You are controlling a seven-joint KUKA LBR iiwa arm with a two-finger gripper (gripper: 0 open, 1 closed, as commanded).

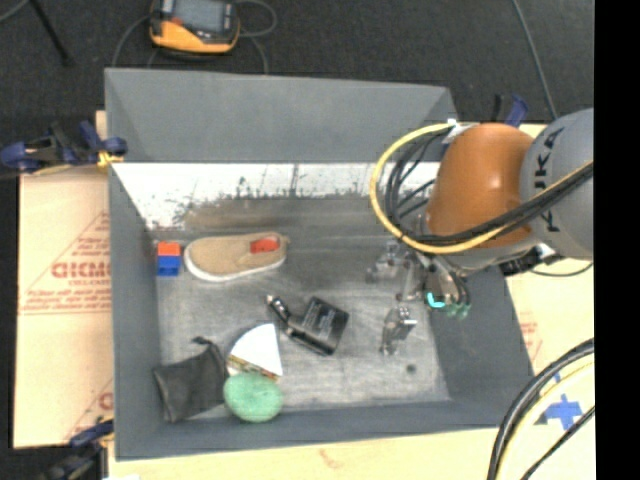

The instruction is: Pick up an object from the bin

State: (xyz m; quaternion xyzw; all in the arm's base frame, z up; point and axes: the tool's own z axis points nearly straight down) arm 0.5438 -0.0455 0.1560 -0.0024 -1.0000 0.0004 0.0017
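The tool [395, 303] is seen low inside the grey metal bin [135, 298], carried by the arm [565, 183] beneath its orange cover [480, 183], round which yellow and black cables are looped. The tool is held over bare bin floor just to the right of the black gadget [315, 324], and a strip of floor is left between the two. The black gadget is a small dark, clip-like piece lying near the middle of the floor, and it is the thing nearest to the tool. How far the tool is open cannot be told, as its metal parts are crowded together under the wrist, and whether anything is gripped cannot be made out.

Above and to the left of the black gadget a beige slipper [232, 256] with a red patch is laid flat. Farther left of the black gadget, just past the slipper's end, a blue and orange block [168, 258] is set. Below and to the left of the black gadget, near it, a white wedge [257, 349] is found, with a green ball [252, 398] touching its lower edge. A black pouch [190, 383] is crumpled against the ball, farthest from the black gadget on that side
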